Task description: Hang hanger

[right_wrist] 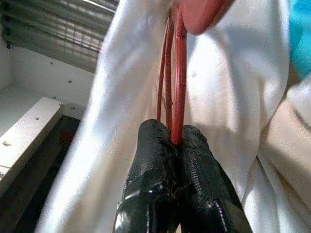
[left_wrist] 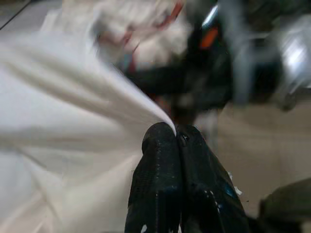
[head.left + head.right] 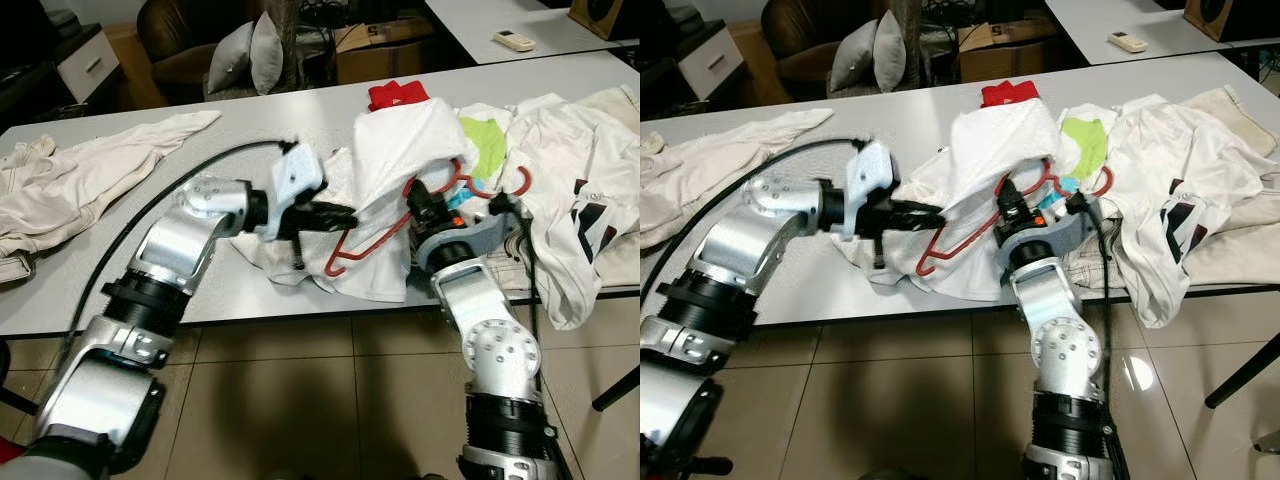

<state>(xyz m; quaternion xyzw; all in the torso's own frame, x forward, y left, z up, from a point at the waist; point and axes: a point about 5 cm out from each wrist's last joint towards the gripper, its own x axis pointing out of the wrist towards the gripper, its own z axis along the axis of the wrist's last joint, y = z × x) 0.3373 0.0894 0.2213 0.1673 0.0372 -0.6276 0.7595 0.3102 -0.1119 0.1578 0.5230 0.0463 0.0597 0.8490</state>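
Note:
A red wire hanger [image 3: 362, 245] is held above the grey table [image 3: 220, 290], partly inside a white shirt [image 3: 400, 140] draped over it; its lower corner sticks out below the cloth. My right gripper [image 3: 422, 203] is shut on the hanger's wires [image 1: 176, 97], seen close up between its fingertips [image 1: 155, 145]. My left gripper [image 3: 345, 213] reaches in from the left and is shut on a fold of the white shirt [image 2: 73, 121], pinching the cloth at its fingertips [image 2: 160, 141]. The hanger's upper part is hidden by the shirt.
More white garments [image 3: 580, 170] lie piled at the table's right end, with a green-print shirt [image 3: 485, 145] and a red cloth [image 3: 397, 93]. A cream garment [image 3: 70, 175] lies at the left. Behind the table are cushions [image 3: 250, 50] and a cardboard box [image 3: 380, 50].

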